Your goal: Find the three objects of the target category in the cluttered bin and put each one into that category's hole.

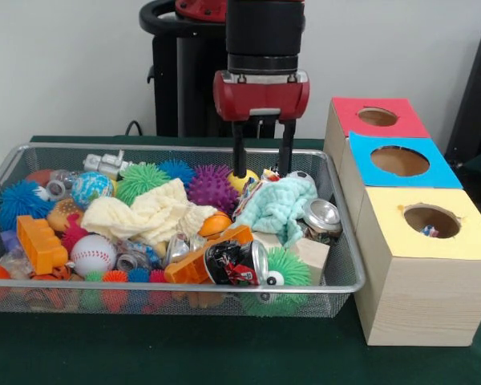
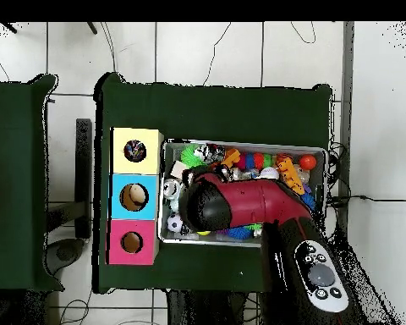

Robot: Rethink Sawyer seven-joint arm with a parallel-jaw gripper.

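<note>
The wire-mesh bin (image 1: 144, 286) is full of mixed toys; it also shows in the overhead view (image 2: 240, 144). My gripper (image 1: 263, 170) hangs at the bin's back right, open and empty, with its tips just above the mint-green cloth (image 1: 282, 204). A strip of multicoloured confetti cloth (image 1: 248, 198) peeks out at that cloth's left edge. The yellow-topped box's hole (image 1: 431, 220) has a bit of confetti cloth inside, also seen from overhead (image 2: 134, 151). In the overhead view my arm (image 2: 208, 206) hides the gripper.
A blue-topped box (image 1: 399, 160) and a red-topped box (image 1: 377, 117) stand behind the yellow one. In the bin lie a cream cloth (image 1: 148, 215), spiky balls, a baseball (image 1: 92, 253), crushed cans (image 1: 236, 261), orange bricks (image 1: 40, 243) and a wooden block (image 1: 311, 253).
</note>
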